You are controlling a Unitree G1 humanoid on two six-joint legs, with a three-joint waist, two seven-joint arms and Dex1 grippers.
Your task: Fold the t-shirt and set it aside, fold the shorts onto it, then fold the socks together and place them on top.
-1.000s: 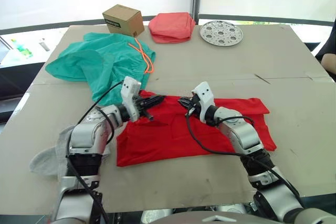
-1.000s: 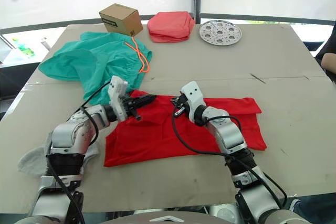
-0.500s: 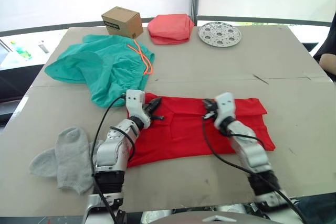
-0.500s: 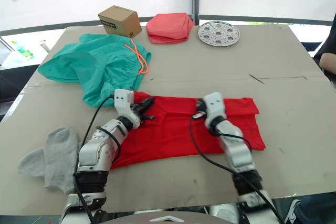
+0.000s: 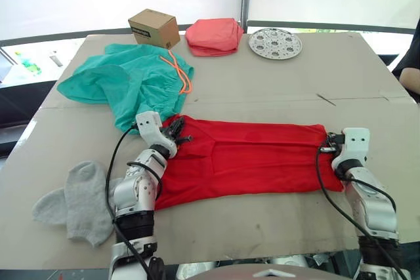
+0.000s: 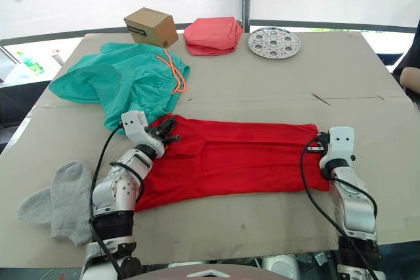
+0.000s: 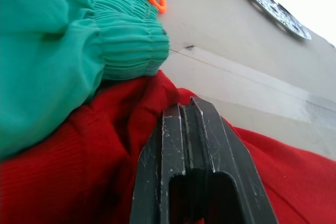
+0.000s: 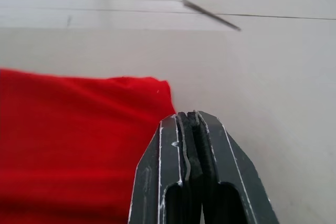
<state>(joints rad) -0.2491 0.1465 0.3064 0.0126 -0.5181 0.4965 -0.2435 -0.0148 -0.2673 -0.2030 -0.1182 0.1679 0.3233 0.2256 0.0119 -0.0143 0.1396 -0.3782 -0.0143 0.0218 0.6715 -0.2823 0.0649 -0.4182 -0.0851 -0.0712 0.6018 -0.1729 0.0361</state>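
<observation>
The red t-shirt (image 5: 243,159) lies as a long flat band across the near part of the table. My left gripper (image 5: 177,138) is shut, its tips resting on the shirt's left end right next to the teal shorts (image 5: 131,83). My right gripper (image 5: 326,141) is also shut, low at the shirt's far right corner (image 8: 157,85), its tips over bare table. The shorts lie spread at the back left with their orange drawstring (image 5: 180,73) showing. The grey socks (image 5: 79,191) lie flat at the near left.
A small cardboard box (image 5: 154,27), a folded salmon-pink cloth (image 5: 213,34) and a round perforated metal plate (image 5: 275,42) stand along the back edge. A person's arm (image 5: 411,77) shows at the right edge. The table (image 5: 275,96) is covered in cardboard sheets.
Both shut grippers have slid apart from the middle of the t-shirt to its left and right ends. The shirt now lies flatter and straighter.
</observation>
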